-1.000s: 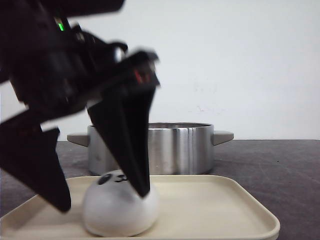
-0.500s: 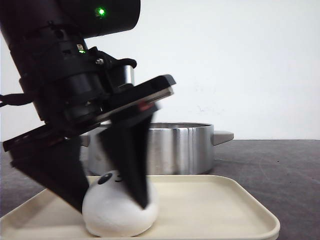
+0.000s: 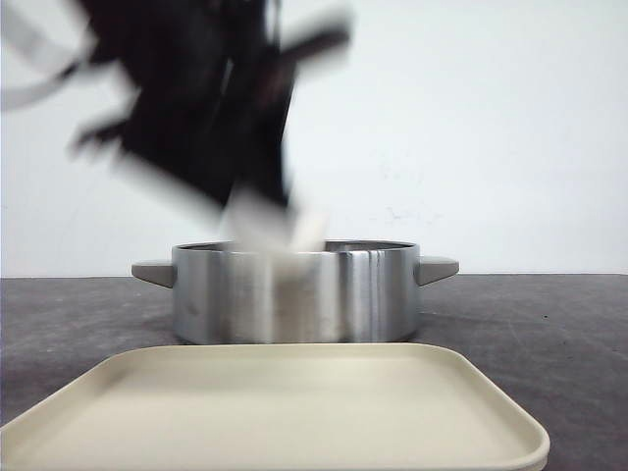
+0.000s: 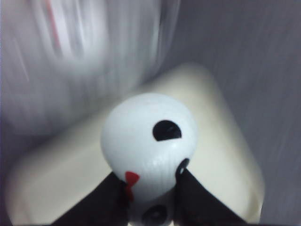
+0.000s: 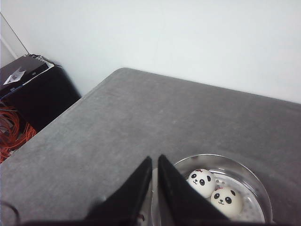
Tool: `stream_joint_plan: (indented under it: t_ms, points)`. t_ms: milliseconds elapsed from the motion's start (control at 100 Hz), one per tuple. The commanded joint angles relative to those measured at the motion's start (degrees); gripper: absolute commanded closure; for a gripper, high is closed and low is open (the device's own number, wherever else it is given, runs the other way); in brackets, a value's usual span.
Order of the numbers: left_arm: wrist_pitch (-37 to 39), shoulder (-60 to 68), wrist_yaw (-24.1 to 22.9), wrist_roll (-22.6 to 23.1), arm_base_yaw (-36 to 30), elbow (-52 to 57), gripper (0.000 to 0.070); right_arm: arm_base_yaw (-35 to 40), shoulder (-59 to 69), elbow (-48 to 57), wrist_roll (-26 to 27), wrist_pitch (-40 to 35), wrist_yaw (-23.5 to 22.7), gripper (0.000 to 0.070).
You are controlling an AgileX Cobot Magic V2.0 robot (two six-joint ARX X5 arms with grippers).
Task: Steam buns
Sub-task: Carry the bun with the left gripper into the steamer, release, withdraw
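White and smooth, a panda bun (image 4: 148,139) fills the middle of your left wrist view, pinched between the two black fingers (image 4: 101,205) of the left gripper (image 4: 149,200). You can see one black eye patch on its dome and a small red mark low on its side.

From the front, that left gripper (image 3: 265,221) is a dark smear of motion above the steel pot (image 3: 294,292), with a pale blur at its tips that is probably the same bun (image 3: 270,224); the blur is too heavy to be sure of its outline. It hangs just over the pot's rim, clear of the cream tray (image 3: 275,407) in the foreground. The pot stands on the dark grey table (image 3: 549,324) just behind the tray.

Your right wrist view looks down on the pot (image 5: 223,188) from above. Two more panda buns (image 5: 201,182) sit side by side inside it, faces up and touching. The right gripper (image 5: 155,162) has its fingers pressed together with nothing between them, high above the table.
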Motion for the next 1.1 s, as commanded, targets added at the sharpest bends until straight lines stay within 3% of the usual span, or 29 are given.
stream_joint_plan:
  t_ms: [0, 130, 230, 420, 470, 530, 640, 690, 920, 1090]
  points:
    - [-0.02, 2.54, -1.14, 10.01, 2.54, 2.82, 0.0691, 0.57, 0.44, 0.87, -0.66, 1.09, -0.04, 0.0687]
    - [0.09, 7.5, -0.83, 12.39, 8.72, 7.04, 0.0693, 0.55, 0.46, 0.87, -1.16, 1.09, -0.02, 0.0687]
    - [0.63, 11.5, 1.99, 12.41, 12.79, 8.52, 0.0693, 0.55, 0.48, 0.87, -2.36, 0.96, 0.02, 0.0687]
    - [1.6, 17.97, 3.65, 12.15, 16.68, 8.81, 0.0689, 0.5, 0.5, 0.87, -3.26, 0.9, 0.2, 0.0687]
    - [1.53, 19.23, 3.65, 11.96, 17.03, 8.81, 0.0655, 0.5, 0.5, 0.87, -3.3, 0.85, 0.2, 0.0687]
    - [1.2, 20.24, 3.65, 11.93, 17.35, 8.81, 0.0526, 0.5, 0.5, 0.87, -3.48, 0.59, 0.2, 0.0687]
    - [1.03, 20.72, 3.63, 11.89, 17.44, 8.81, 0.0127, 0.5, 0.5, 0.87, -3.67, 0.07, 0.37, 0.0687]
    - [1.18, 20.72, 3.65, 11.91, 17.44, 8.81, 0.0057, 0.48, 0.52, 0.85, -3.72, -0.04, 0.94, 0.0687]
    - [-3.17, 19.41, 3.45, 11.87, 17.44, 10.19, 0.0079, 0.5, 0.61, 0.22, -5.2, -1.62, 2.14, 0.0687]
    - [-3.1, 10.99, -0.13, 8.17, 17.57, 10.21, 0.0398, 0.5, 0.57, -4.63, -5.46, -1.51, 7.45, 0.0687]
